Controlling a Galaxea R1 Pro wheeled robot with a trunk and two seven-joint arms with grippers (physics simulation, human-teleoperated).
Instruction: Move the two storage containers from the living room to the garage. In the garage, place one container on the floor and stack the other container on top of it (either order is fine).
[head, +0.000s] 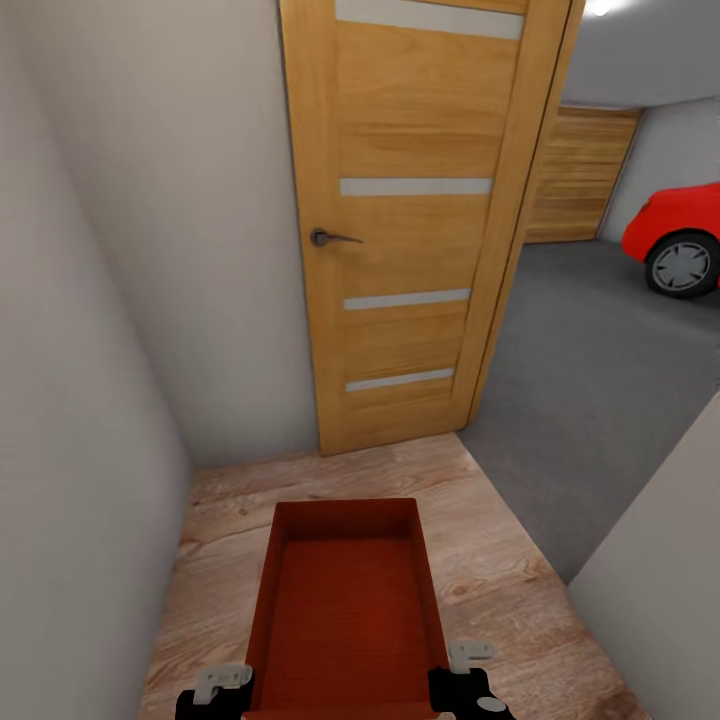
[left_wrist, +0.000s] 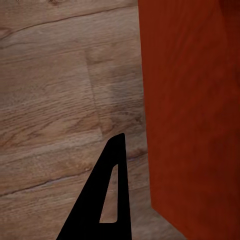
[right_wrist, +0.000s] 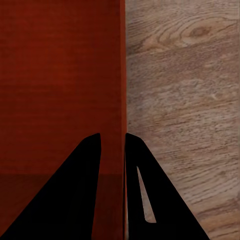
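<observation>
While one storage container hangs over the wood-plank floor between two grippers | right gripper clamped on its side wall, one finger either side | left gripper beside the other wall, grip cannot be told | one wooden door ahead | beyond, garage floor, one red car.

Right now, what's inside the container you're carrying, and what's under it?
The storage container looks empty: just its ribbed bottom and bare walls. It's held over light wood-plank floor, which shows around it; the patch directly beneath is covered. The right gripper clamps its wall.
</observation>
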